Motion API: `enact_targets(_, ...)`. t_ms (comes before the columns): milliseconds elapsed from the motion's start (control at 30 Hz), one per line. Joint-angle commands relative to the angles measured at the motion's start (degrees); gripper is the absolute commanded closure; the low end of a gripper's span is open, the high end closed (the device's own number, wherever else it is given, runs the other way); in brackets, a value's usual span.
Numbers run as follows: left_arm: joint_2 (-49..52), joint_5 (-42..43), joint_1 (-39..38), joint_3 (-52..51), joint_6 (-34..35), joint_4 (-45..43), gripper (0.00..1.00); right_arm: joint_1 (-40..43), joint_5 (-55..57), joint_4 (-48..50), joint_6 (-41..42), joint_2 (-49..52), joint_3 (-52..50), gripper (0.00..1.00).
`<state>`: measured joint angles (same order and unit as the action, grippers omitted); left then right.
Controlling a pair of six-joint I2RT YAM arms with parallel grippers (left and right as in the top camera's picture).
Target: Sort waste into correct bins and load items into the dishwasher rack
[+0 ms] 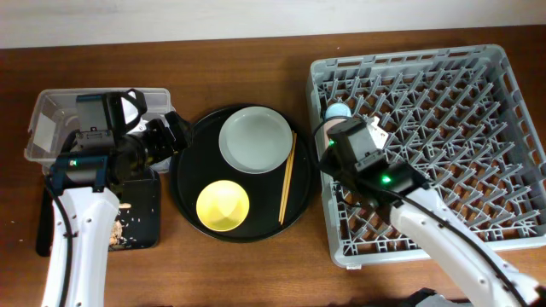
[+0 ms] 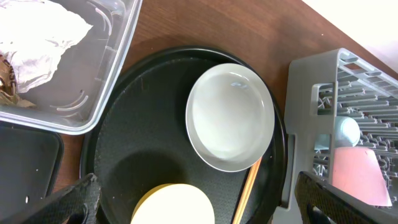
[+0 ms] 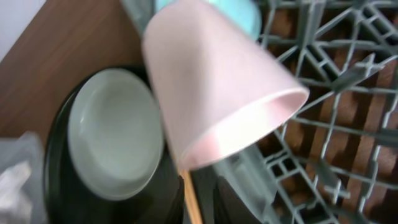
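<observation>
My right gripper [image 1: 333, 145] is empty near the pink cup [image 3: 211, 87] tilted over the left edge of the grey dishwasher rack [image 1: 409, 55], beside the light blue cup [image 1: 336, 111]; its fingertips show just clear of the pink cup's rim. My left gripper [image 2: 205, 208] is open and empty above the left side of the round black tray [image 1: 183, 183]. On that tray are the pale plate [image 1: 255, 139], yellow bowl [image 1: 223, 206] and chopsticks [image 1: 287, 176]. The clear tub [image 1: 51, 111] holds the white napkin [image 2: 37, 37] and brown wrapper [image 2: 6, 74]. The flat black tray [image 1: 141, 213] holds food scraps [image 1: 119, 226].
The clear tub and flat black tray stand close together at the table's left. The round tray lies between them and the rack. The rack's pegs fill the right half. The table's far edge meets a white wall.
</observation>
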<state>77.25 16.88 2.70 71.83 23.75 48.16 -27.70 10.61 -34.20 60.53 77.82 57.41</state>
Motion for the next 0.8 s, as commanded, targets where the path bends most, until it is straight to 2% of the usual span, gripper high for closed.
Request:
enact_targets(0, -0.1, -0.2, 0.1, 0.2, -0.7, -0.1, 0.01, -0.4, 5.3, 2.1, 2.1, 3.2, -0.5, 0.8)
enact_targets(200, -0.1, -0.2, 0.1, 0.2, -0.7, -0.1, 0.01, -0.4, 4.4, 7.4, -0.7, 5.1, -0.5, 0.81)
enact_targets(333, -0.1, -0.2, 0.1, 0.2, -0.7, -0.1, 0.01, -0.4, 4.2, 6.5, -0.8, 4.1, -0.5, 0.81)
enact_targets(467, -0.1, -0.2, 0.1, 0.2, -0.7, -0.1, 0.01, -0.5, -0.9, 6.4, -5.9, 1.2, -0.5, 0.78)
enact_targets(767, -0.1, -0.2, 0.1, 0.2, -0.7, -0.1, 0.01, -0.5, -1.2, 5.5, -5.9, -2.2, -0.5, 0.72)
